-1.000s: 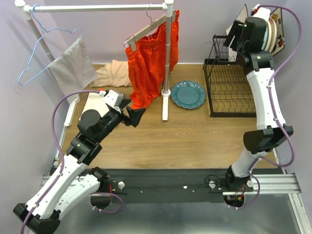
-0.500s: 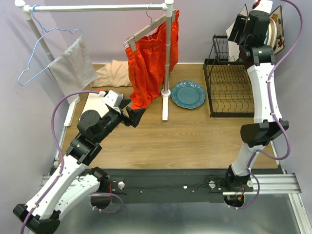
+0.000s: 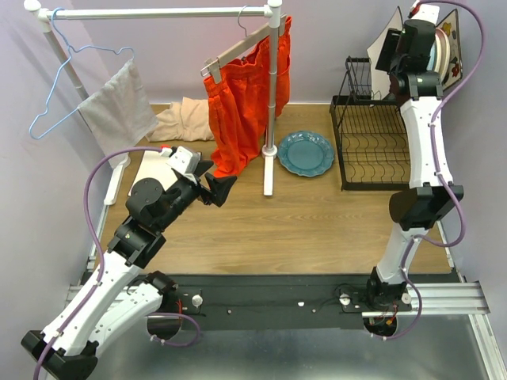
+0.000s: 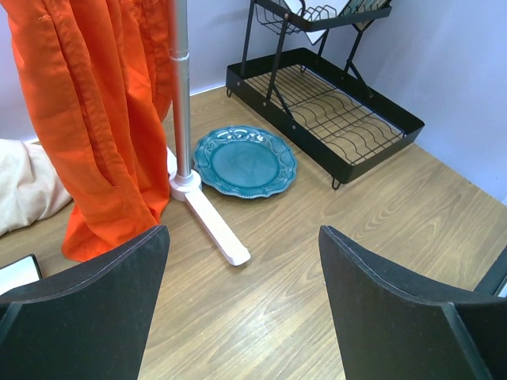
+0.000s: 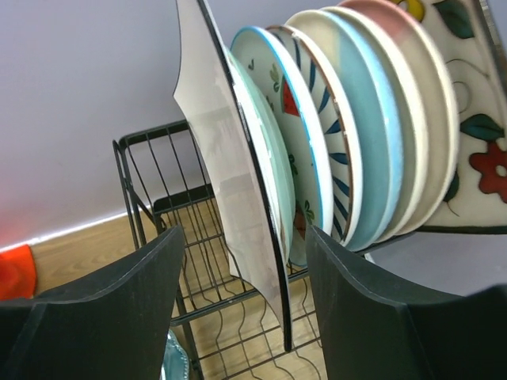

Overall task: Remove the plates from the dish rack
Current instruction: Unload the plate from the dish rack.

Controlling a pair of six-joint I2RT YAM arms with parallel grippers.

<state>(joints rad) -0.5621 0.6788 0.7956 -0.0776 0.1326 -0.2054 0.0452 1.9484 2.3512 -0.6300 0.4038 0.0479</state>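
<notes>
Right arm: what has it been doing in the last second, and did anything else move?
The right gripper reached farther back, toward the rack's upper shelf. Its open jaws now straddle the front white plate without gripping it. Nothing was taken or let go. The left gripper, teal plate and other plates stayed put.

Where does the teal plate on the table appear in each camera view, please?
Top external: teal plate, centre right, left of the dish rack.
Left wrist: upper centre, beside the rail's foot.
Right wrist: perhaps a sliver at the bottom edge; unclear.
Shared landmark: the black dish rack.
</notes>
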